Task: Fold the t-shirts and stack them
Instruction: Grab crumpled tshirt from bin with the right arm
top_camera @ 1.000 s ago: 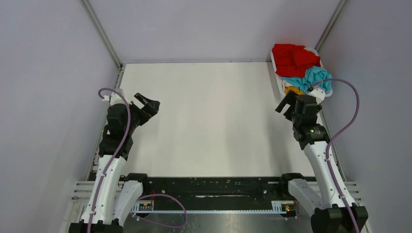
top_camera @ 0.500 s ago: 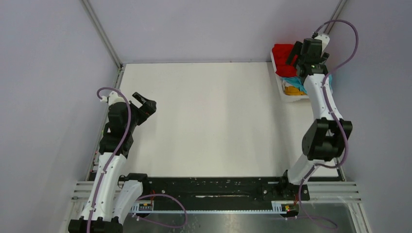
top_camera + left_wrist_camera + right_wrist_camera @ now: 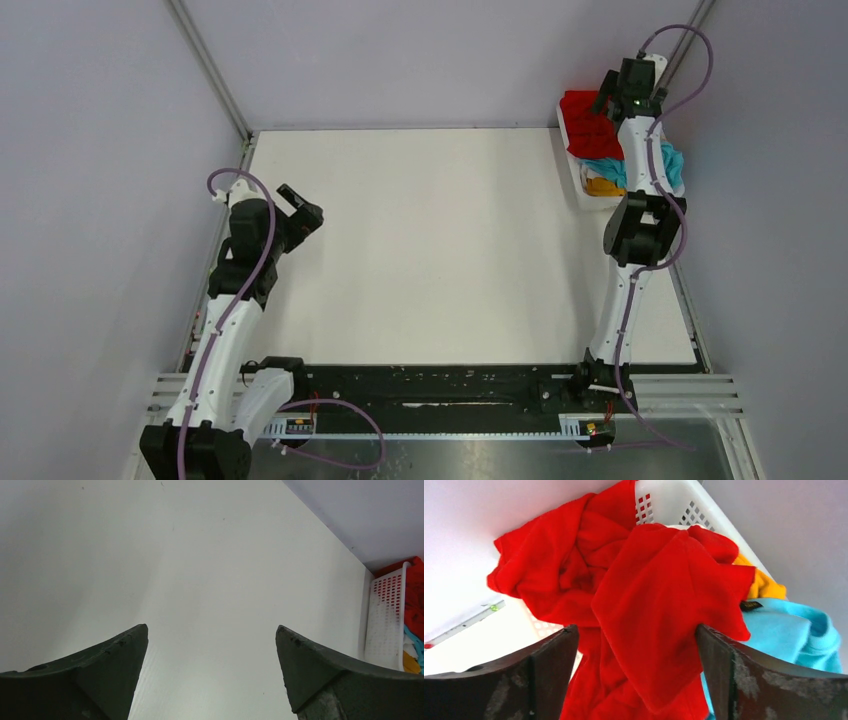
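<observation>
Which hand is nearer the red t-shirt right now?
Right. The right hand hangs open directly over the red t-shirt heaped in the white basket; the left hand is open far across the table, near its left edge.

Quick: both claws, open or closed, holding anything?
Left claw: open, holding nothing.
Right claw: open over the red t-shirt, not gripping it.

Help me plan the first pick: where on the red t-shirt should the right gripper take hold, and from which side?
Probably the raised fold in the middle of the red t-shirt, coming in at a slant from above. The shirt lies crumpled on top of the pile in the basket. That fold bulges up between the fingers of the open right gripper, with the turquoise t-shirt off to one side.
</observation>
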{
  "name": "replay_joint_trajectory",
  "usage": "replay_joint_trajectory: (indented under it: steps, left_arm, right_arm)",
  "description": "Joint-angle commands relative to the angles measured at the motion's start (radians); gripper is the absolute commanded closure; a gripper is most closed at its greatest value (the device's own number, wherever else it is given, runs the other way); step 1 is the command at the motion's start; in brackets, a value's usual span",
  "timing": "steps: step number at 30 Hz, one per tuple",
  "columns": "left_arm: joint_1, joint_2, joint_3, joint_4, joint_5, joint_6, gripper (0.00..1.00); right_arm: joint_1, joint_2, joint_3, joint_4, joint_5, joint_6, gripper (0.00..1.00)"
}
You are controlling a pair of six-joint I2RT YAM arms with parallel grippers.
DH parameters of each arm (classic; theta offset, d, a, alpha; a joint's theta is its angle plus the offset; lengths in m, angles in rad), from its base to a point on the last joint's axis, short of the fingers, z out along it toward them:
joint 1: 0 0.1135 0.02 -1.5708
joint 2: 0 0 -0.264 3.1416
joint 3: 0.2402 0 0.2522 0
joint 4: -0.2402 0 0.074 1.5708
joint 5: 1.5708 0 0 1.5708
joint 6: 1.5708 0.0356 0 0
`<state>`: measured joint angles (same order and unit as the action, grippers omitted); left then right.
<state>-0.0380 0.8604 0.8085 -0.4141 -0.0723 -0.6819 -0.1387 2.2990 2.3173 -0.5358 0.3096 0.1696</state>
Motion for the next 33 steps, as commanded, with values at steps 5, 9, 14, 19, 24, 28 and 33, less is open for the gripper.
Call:
replay_joint_trajectory:
  steps: [5, 9, 14, 19, 24, 28, 33]
  left_arm:
    - [0.006, -0.012, 0.054, 0.002, -0.016, 0.014, 0.01]
    - [0.006, -0.030, 0.049, -0.006, -0.023, 0.016, 0.01]
    - [0.006, -0.058, 0.050, -0.015, -0.023, 0.016, 0.01]
    - [0.006, -0.065, 0.043, -0.013, -0.023, 0.000, 0.01]
    - [0.006, -0.048, 0.054, -0.023, -0.002, -0.002, 0.01]
    - [0.006, -0.054, 0.061, -0.033, -0.001, 0.001, 0.01]
    - [0.006, -0.070, 0.059, -0.034, 0.011, 0.001, 0.01]
  right_arm:
    - [-0.002, 0.104, 0.111, -0.061, -0.003, -0.009, 0.28]
    - [-0.004, 0.101, 0.101, -0.066, 0.004, -0.025, 0.89]
    - [-0.003, 0.023, 0.110, -0.074, -0.035, -0.090, 1.00]
    - [-0.002, -0.154, 0.110, -0.088, -0.127, -0.063, 1.00]
    - [0.007, -0.320, 0.072, -0.107, -0.233, 0.034, 1.00]
    - [0.032, -0.380, 0.128, -0.183, -0.301, 0.064, 1.00]
    - [0.171, -0.404, 0.269, -0.312, -0.232, -0.044, 1.00]
